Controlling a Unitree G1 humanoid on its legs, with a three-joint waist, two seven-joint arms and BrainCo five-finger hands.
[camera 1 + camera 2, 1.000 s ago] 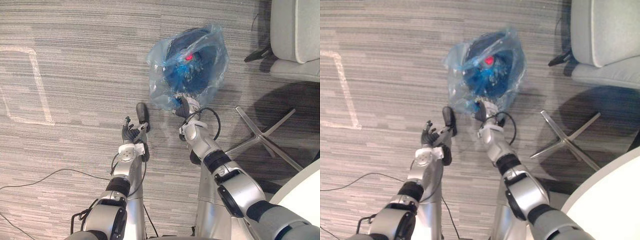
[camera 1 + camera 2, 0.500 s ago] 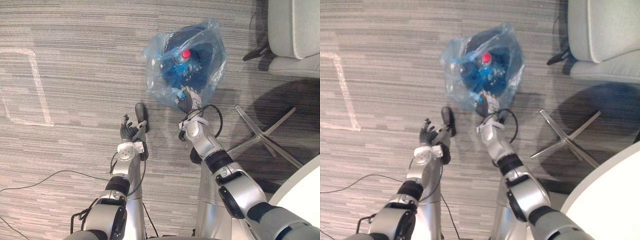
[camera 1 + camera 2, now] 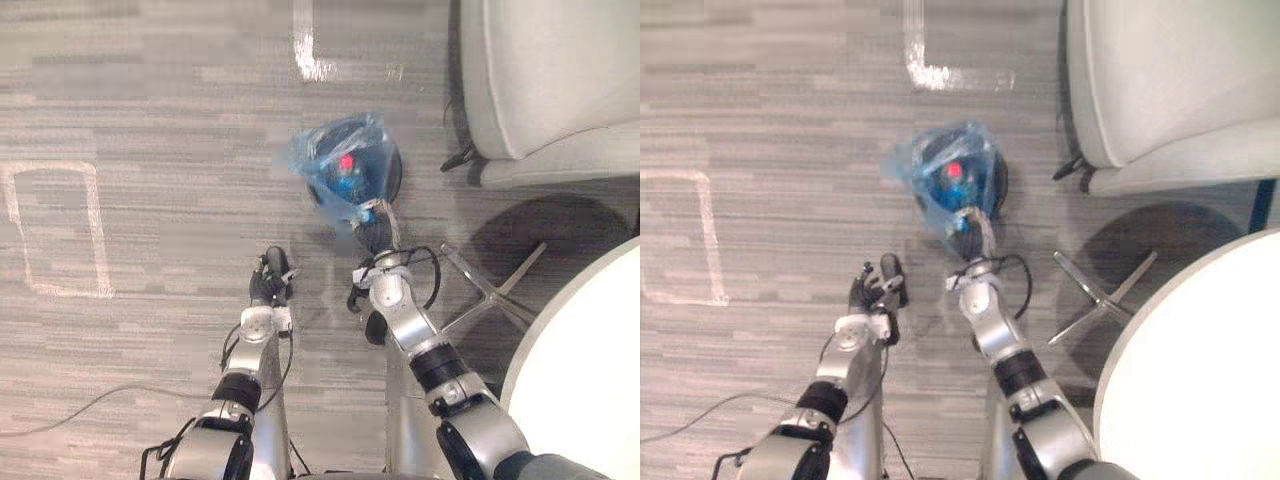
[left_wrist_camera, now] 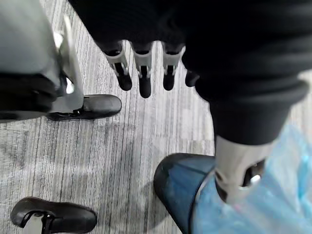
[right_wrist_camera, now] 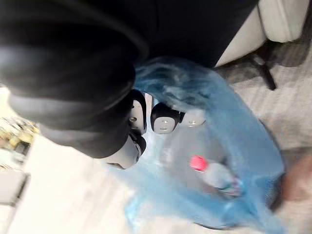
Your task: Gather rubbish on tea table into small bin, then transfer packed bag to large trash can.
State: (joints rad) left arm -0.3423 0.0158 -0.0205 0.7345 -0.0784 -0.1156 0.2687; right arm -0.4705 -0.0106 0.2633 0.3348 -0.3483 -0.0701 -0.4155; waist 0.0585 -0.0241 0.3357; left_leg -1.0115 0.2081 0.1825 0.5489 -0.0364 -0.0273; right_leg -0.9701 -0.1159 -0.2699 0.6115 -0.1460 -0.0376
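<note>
A blue plastic bag (image 3: 335,170) sits in the small dark bin (image 3: 390,172) on the carpet, with a red-capped bottle (image 5: 214,174) inside it. My right hand (image 3: 377,228) reaches to the bag's near edge. In the right wrist view its fingers (image 5: 163,118) are curled into the blue plastic (image 5: 239,131). My left hand (image 3: 272,288) hovers over the carpet to the left of the bin, apart from it. Its fingers (image 4: 144,78) hang relaxed and hold nothing, with the bin's rim (image 4: 170,178) and the bag (image 4: 258,209) showing past them.
A pale armchair (image 3: 545,80) stands at the back right. A round white table fills the lower right, its metal star base (image 3: 490,290) close to my right arm. White tape marks (image 3: 60,230) lie on the carpet at left and beyond the bin.
The camera has moved: more of the armchair and table show, and the bin looks farther off. The bag now looks narrower, gathered toward my right hand, which stays on its near edge.
</note>
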